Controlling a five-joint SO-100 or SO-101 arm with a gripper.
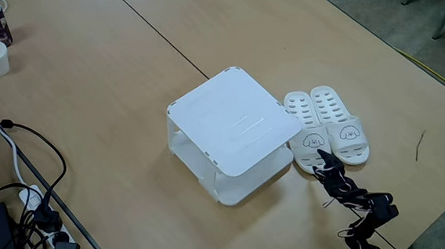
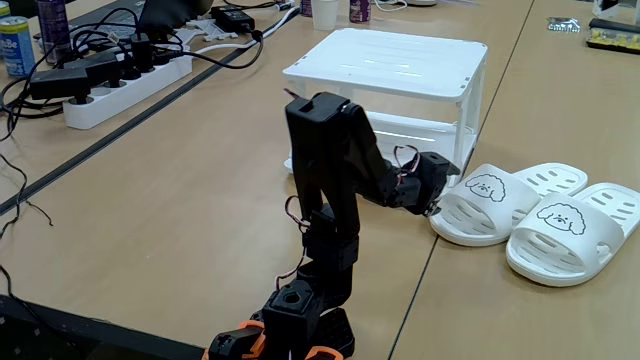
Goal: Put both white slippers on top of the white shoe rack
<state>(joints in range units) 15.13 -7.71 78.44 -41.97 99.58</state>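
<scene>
Beside the white shoe rack (image 1: pixel 234 121), white slippers (image 1: pixel 326 125), pincer (image 1: pixel 321 157) adjacent.

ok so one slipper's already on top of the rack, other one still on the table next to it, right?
No. Both white slippers sit side by side on the table beside the white shoe rack; its top is bare in both fixed views. The gripper is at the nearer slipper's toe end.

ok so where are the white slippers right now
Both white slippers lie side by side on the table, just right of the white shoe rack in both fixed views, with the pincer at their toes.
</scene>
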